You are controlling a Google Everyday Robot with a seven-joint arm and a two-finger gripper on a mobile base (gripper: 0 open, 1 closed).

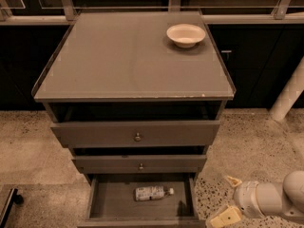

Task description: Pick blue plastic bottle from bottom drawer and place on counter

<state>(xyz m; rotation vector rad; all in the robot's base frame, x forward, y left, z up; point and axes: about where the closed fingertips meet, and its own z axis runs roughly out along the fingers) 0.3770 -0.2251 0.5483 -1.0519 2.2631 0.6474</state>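
Note:
The blue plastic bottle (151, 193) lies on its side on the floor of the open bottom drawer (112, 204), white cap pointing right. The counter (128, 61) is the flat grey cabinet top above. My gripper (229, 199) is at the lower right, just outside the drawer's right wall, to the right of the bottle and apart from it. Its two cream fingertips stand apart with nothing between them.
A cream round bowl (185, 34) stands at the counter's back right. Two wider knobbed drawers (137, 136) are pulled out partway above the bottom drawer. A white pole (289, 93) leans at the right. Speckled floor surrounds the cabinet.

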